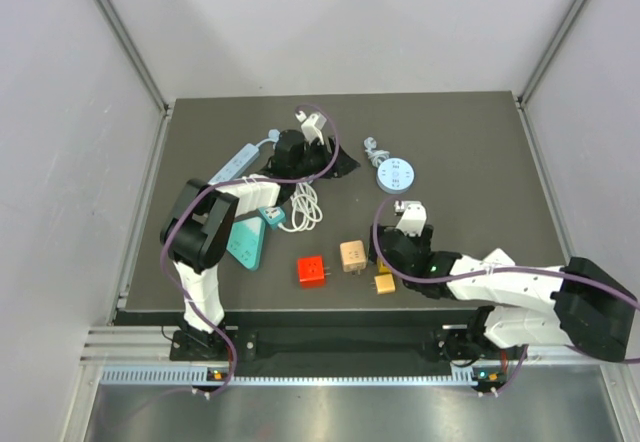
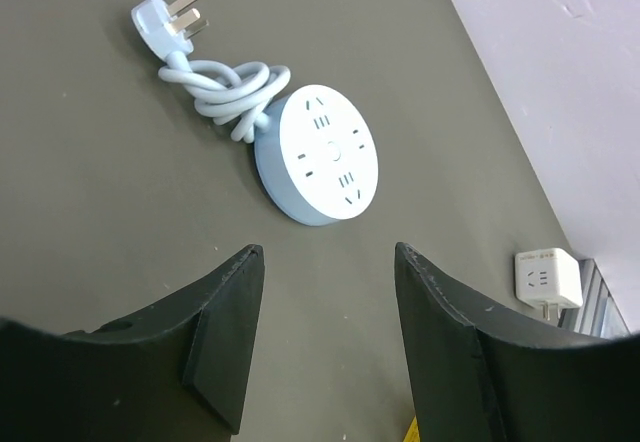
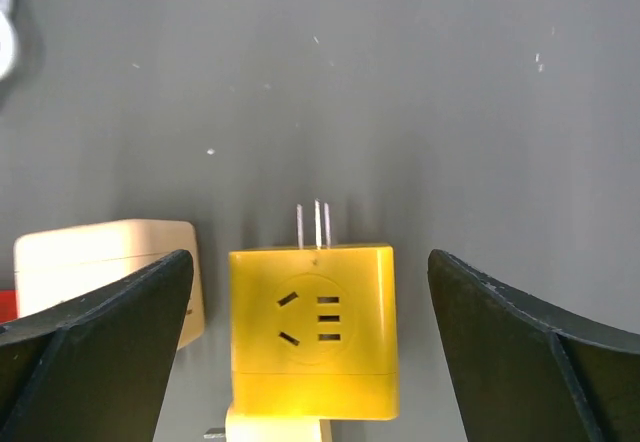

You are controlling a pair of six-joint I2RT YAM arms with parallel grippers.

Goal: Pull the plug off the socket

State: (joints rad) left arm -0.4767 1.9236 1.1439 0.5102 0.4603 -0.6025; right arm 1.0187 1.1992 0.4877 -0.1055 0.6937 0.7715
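You're getting bright, even overhead light in all views; the table (image 1: 470, 162) is showing only soft, faint shadows. In your right wrist view the yellow socket cube (image 3: 313, 327) is blurring along its near edge.

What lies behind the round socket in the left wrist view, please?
Its coiled white cable, ending in a loose plug flat on the table. Where the cable joins the socket is visible, at the socket's upper left side.
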